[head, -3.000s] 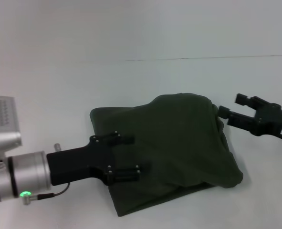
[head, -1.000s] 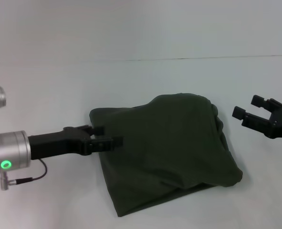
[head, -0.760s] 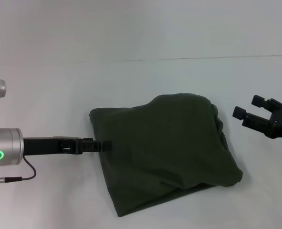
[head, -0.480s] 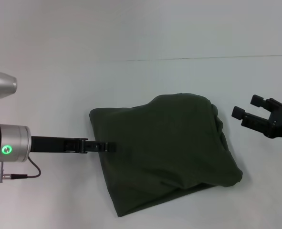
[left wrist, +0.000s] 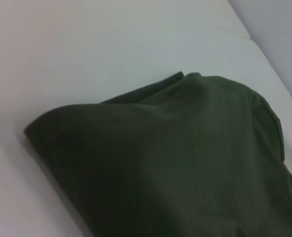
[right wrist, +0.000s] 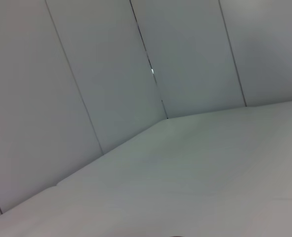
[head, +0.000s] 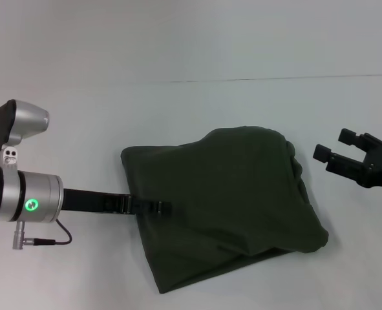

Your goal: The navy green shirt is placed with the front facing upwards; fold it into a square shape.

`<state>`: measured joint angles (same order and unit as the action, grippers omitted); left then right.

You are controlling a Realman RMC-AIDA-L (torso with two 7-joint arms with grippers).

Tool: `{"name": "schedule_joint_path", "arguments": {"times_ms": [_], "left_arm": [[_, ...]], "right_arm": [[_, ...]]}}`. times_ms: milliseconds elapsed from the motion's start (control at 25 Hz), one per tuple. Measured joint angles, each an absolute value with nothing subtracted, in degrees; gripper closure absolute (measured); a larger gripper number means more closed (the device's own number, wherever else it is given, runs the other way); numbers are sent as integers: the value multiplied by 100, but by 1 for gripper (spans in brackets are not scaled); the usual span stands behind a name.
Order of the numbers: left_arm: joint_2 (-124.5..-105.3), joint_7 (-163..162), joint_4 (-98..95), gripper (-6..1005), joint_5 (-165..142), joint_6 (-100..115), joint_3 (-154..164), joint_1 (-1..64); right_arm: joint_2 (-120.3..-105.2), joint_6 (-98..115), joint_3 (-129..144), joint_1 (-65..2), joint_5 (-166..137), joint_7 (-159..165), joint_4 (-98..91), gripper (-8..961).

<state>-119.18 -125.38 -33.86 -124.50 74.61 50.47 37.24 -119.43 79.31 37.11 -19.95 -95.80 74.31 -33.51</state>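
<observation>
Left hand (head: 157,207) overlaps shirt (head: 236,194); right hand (head: 336,154) apart

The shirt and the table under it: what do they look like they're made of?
The navy green shirt looks like soft matte knit fabric, probably cotton: it slumps in rounded folds, with no sheen. The table looks like a smooth, hard white surface with a dull finish; laminate or painted board, I cannot tell which. The left gripper at the shirt's edge and the right gripper look like black matte plastic or metal.
</observation>
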Motion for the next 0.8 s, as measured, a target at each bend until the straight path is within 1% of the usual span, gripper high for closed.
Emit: {"name": "schedule_joint_path", "arguments": {"times_ms": [200,800], "left_arm": [[-11934,-12563,-3384,121,-12466,7394,5047,3736],[-11943,-12578,-3406,423,-12541,7229,5219,3748]], "right_arm": [[-11943,7937,3722,-1992,-9580,7429,-3343,22],[-11943,7946,3729,-1986,-9580,7430,-3339,21]]}}
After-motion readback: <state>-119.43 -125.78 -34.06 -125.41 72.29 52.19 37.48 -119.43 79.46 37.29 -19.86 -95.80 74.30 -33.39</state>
